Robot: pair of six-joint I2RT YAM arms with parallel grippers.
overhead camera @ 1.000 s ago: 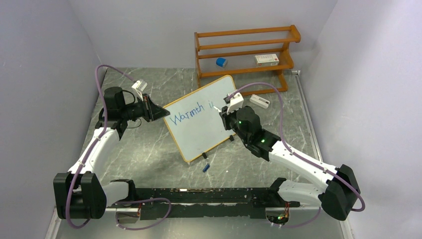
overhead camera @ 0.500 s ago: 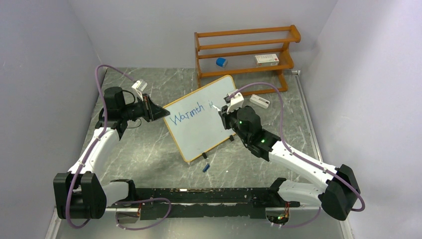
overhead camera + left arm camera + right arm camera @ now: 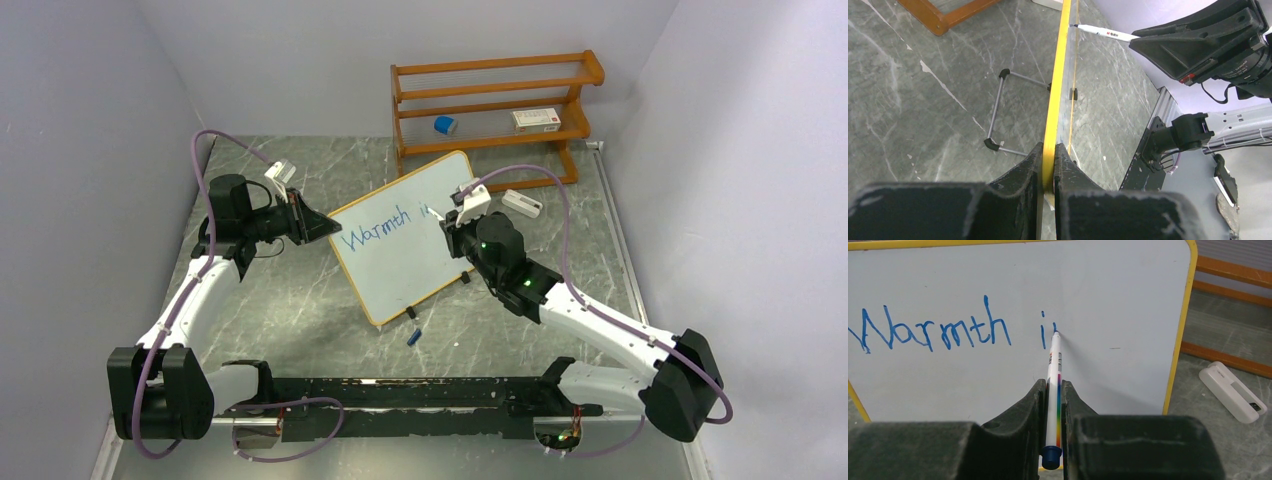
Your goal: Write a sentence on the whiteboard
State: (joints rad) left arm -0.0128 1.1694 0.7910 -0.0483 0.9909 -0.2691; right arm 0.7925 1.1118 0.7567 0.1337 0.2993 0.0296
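The left gripper [image 3: 1048,150] pinches the whiteboard [image 3: 1098,300] edge. The right gripper [image 3: 1053,390] squeezes a pen [image 3: 1054,360], its tip on the board. The shelf [image 3: 490,100] holds a blue block [image 3: 445,125] and a white box [image 3: 536,120].

Bright, even overhead light leaves only soft shadows, like the faint one the marker [image 3: 1053,365] throws rightward across the whiteboard [image 3: 1128,300], while the left hand [image 3: 1048,146] and right hand [image 3: 1053,385] sit blurred at their wrist views' bottom edges.

The jaws clamp the whiteboard [image 3: 1057,90] edge; marker [image 3: 1105,33] tip seemingly touching.
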